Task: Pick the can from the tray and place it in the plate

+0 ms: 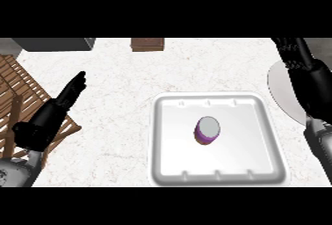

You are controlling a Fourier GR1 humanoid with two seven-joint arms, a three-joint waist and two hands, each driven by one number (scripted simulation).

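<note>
Can (pixel 207 130) well apart from fingers (pixel 293 52)

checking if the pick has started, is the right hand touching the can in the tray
Apart. The head view shows the right hand up at the right edge over the plate, with bare tray between it and the can.

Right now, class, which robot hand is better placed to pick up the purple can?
Right robot hand: it hangs beside the white tray holding the purple can, above the white plate.
</note>
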